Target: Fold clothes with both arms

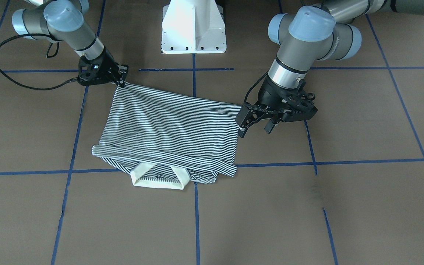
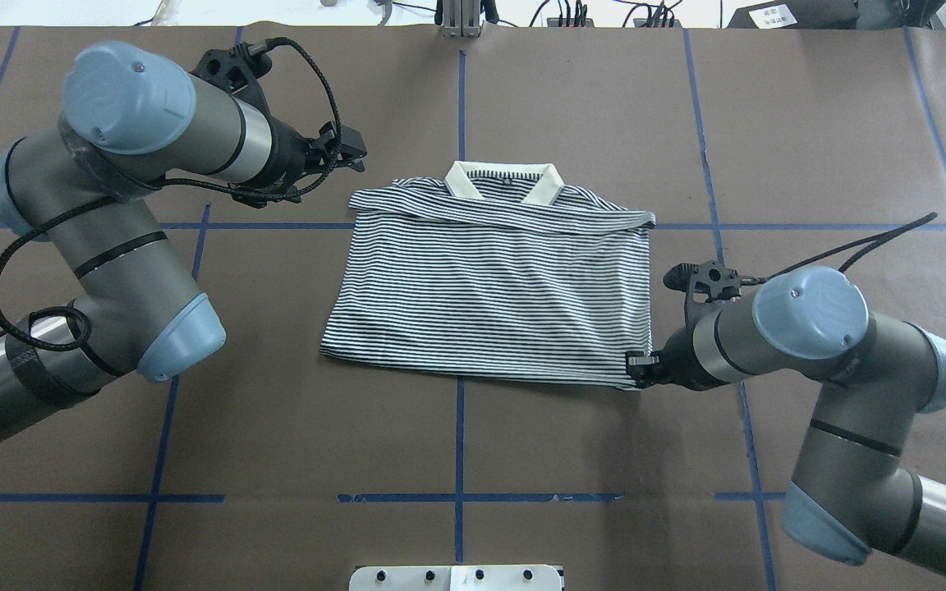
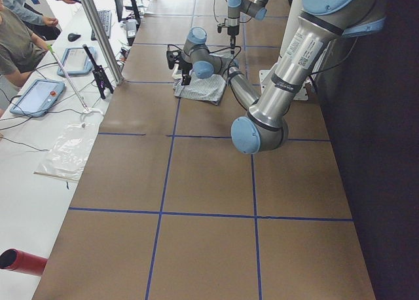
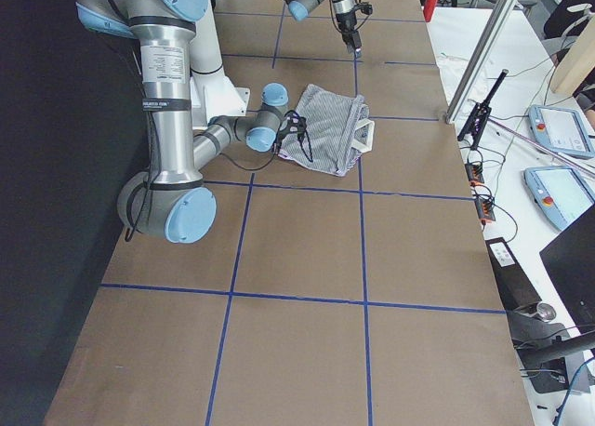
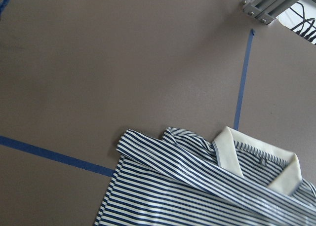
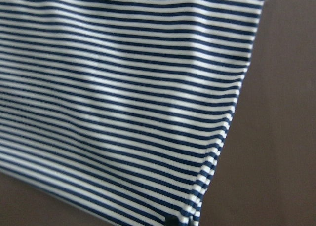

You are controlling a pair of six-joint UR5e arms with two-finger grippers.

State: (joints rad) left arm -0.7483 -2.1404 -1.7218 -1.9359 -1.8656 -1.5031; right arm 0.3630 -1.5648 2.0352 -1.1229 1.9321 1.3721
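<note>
The striped polo shirt lies on the brown table, partly folded, with its white collar on the side away from the robot. It also shows in the front view. My right gripper is at the shirt's near right hem corner and looks shut on it; in the front view the cloth rises to its fingers. The right wrist view is filled with the striped cloth. My left gripper is open and empty, raised beside the shirt's far left corner, not touching it. The left wrist view shows the shirt from above.
The white pedestal base stands at the robot's side of the table. Blue tape lines grid the brown surface. A side bench with tablets and people runs along the far edge, behind a metal post.
</note>
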